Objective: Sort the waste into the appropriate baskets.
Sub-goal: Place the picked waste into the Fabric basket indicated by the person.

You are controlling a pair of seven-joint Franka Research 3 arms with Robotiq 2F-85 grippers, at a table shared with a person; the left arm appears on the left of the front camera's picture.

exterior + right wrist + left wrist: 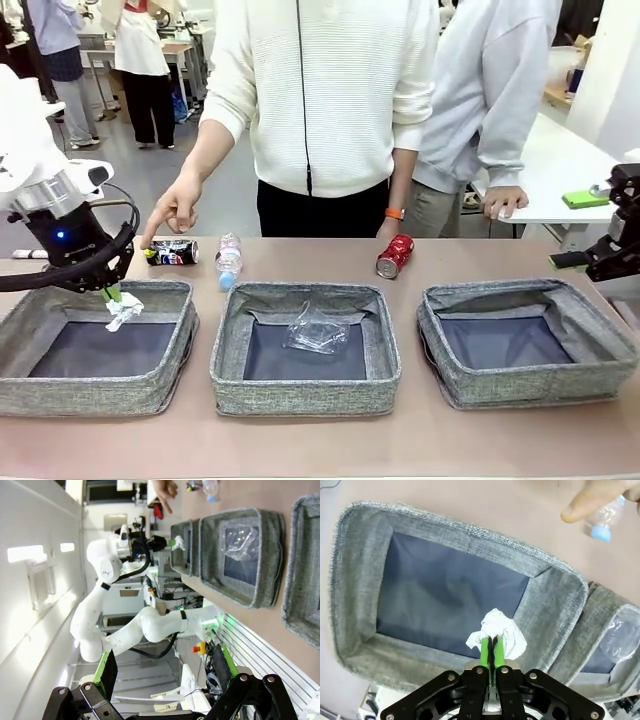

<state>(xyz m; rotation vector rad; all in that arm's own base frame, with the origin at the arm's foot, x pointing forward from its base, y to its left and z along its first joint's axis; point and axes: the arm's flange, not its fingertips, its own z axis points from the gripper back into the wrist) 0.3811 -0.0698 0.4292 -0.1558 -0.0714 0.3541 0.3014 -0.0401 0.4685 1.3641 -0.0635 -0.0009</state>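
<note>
Left gripper (491, 642): I see its green fingers pinched tight on the white paper wad (502, 630), which hangs just over the right side of the left basket (30, 310). Right gripper (165, 675): fingers spread wide with nothing between them, off at the table's right edge by the right basket (600, 345). The crumpled plastic cup (316, 330) lies in the middle basket (228, 340); beyond the baskets on the table lie the dark blue can (173, 253), the bottle (229, 262) and the red can (394, 256), with the person's hand (175, 212) pointing a finger down beside the dark blue can.
</note>
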